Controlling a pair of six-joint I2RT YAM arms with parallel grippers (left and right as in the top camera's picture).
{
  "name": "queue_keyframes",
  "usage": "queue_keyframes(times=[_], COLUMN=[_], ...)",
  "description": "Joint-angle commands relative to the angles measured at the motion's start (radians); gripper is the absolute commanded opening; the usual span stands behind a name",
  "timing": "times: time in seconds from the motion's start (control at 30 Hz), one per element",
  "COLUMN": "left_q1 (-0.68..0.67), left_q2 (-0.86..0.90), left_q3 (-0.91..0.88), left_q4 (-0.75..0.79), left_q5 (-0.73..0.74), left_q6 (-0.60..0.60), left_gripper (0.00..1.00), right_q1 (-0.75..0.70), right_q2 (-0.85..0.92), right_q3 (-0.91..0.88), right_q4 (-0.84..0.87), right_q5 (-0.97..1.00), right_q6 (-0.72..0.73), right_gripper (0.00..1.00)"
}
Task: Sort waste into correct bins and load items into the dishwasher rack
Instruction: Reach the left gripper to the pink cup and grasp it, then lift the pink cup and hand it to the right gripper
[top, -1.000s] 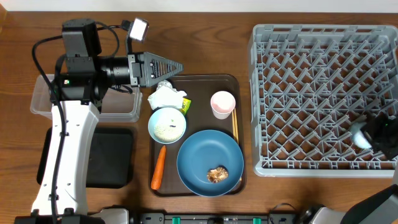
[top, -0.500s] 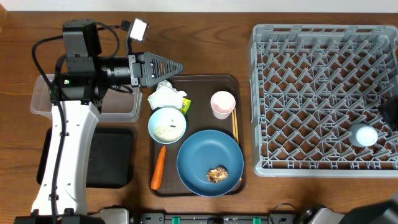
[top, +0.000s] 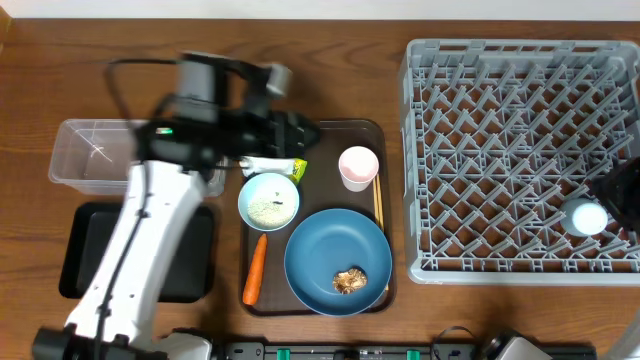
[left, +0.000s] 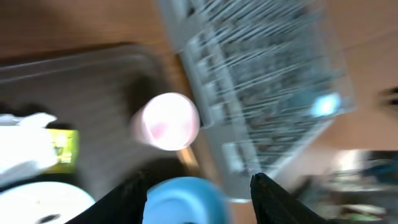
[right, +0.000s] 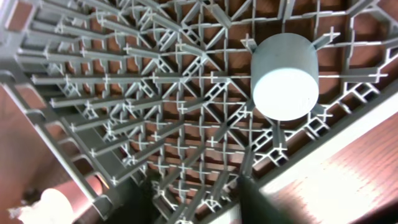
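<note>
The light-blue cup (right: 285, 78) stands upside down in the grey dishwasher rack (top: 520, 60), free of my right gripper (right: 196, 199), which is open just behind it. My left gripper (top: 305, 135), blurred with motion, hangs open and empty over the back of the brown serving tray, above the crumpled paper (top: 268, 163) with its green-yellow wrapper (top: 298, 170). On that tray lie the pinkish-white cup (top: 358, 166), the white bowl (top: 268, 200) with rice, the carrot (top: 254, 268), the chopsticks (top: 378, 205) and the blue plate (top: 337, 250) with a brown scrap (top: 349, 281).
The clear tub (top: 90, 155) sits at the left with the black tray (top: 75, 265) in front of it, both partly under my left arm. The brown serving tray (top: 335, 127) lies between them and the rack.
My right gripper has opened and let go of the light-blue cup, which now rests in the rack. My left arm has swung right, over the serving tray.
</note>
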Motion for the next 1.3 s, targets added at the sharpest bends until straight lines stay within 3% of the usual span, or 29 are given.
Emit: queue_keyframes(times=[0.0,0.07,0.43,0.73,0.83,0.87,0.93,0.97,1.03,1.27], left_q1=[-0.111,-0.152,-0.201,-0.237,-0.237,-0.239,-0.239,-0.239,-0.238,-0.238], left_q2=[0.073,0.122,0.316,0.411,0.429,0.432,0.433,0.433,0.427,0.343], left_q3=[0.008,0.008,0.008,0.008,0.008,0.008,0.008,0.008,0.009,0.009], left_q4=[-0.011,-0.013,0.120,0.156,0.173,0.178,0.178,0.181,0.183,0.174], left_q5=[-0.423,-0.470,-0.412,-0.476,-0.468,-0.465,-0.465,-0.466,-0.466,-0.465], left_q6=[0.074,0.074,-0.001,-0.002,-0.014,-0.017,-0.017,-0.025,-0.035,-0.055], left_gripper=[0.65,0.74,0.71,0.66,0.58,0.50,0.21,0.13,0.06,0.06], right_q1=[0.011,0.011,0.013,0.013,0.013,0.013,0.013,0.013,0.013,0.013], right_q2=[-0.001,0.000,0.000,0.000,0.000,0.000,0.000,0.000,-0.001,-0.042], right_q3=[0.004,0.004,0.003,0.003,0.003,0.003,0.003,0.003,0.003,0.004], right_q4=[-0.005,-0.011,-0.064,-0.076,-0.076,-0.076,-0.077,-0.078,-0.079,-0.071], right_q5=[-0.037,-0.052,-0.054,-0.054,-0.054,-0.054,-0.054,-0.054,-0.054,-0.242], right_q6=[-0.019,-0.031,-0.064,-0.068,-0.067,-0.068,-0.070,-0.076,-0.088,-0.225], right_gripper=[0.64,0.71,0.75,0.75,0.75,0.75,0.75,0.74,0.72,0.64])
